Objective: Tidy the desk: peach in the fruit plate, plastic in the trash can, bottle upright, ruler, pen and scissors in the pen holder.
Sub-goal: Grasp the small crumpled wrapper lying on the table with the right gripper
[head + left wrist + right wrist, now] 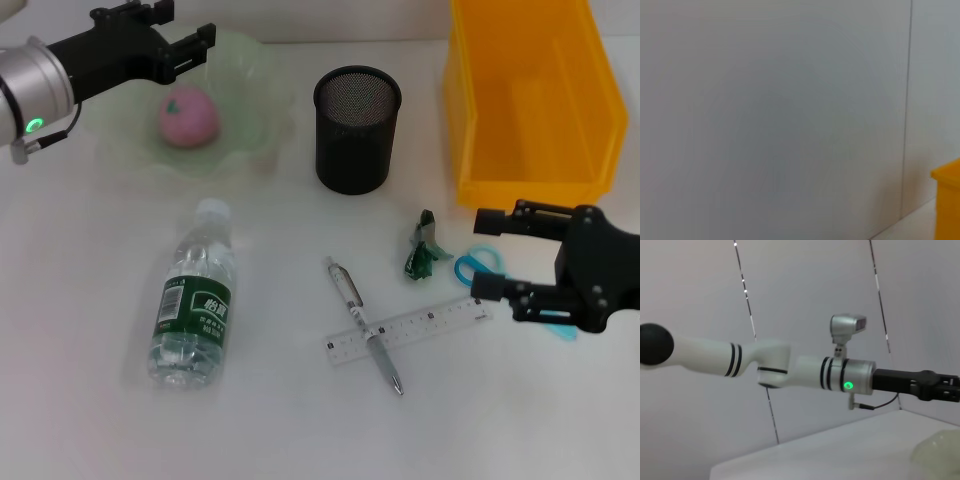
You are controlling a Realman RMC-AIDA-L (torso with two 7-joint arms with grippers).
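A pink peach (187, 117) lies in the pale green fruit plate (268, 95) at the back left. My left gripper (195, 50) hovers open over the plate's far side, above the peach and holding nothing. The bottle (195, 295) lies on its side at the front left. The pen (365, 325) lies across the clear ruler (420, 325) in the middle. A green plastic scrap (425, 245) sits beside the blue-handled scissors (480, 265). My right gripper (482, 252) is open just right of the scissors, partly covering them. The black mesh pen holder (357, 128) stands upright and empty.
The yellow trash can (530, 100) sits at the back right; its corner (947, 200) shows in the left wrist view. The right wrist view shows my left arm (790, 367) reaching across and the plate's rim (940, 450).
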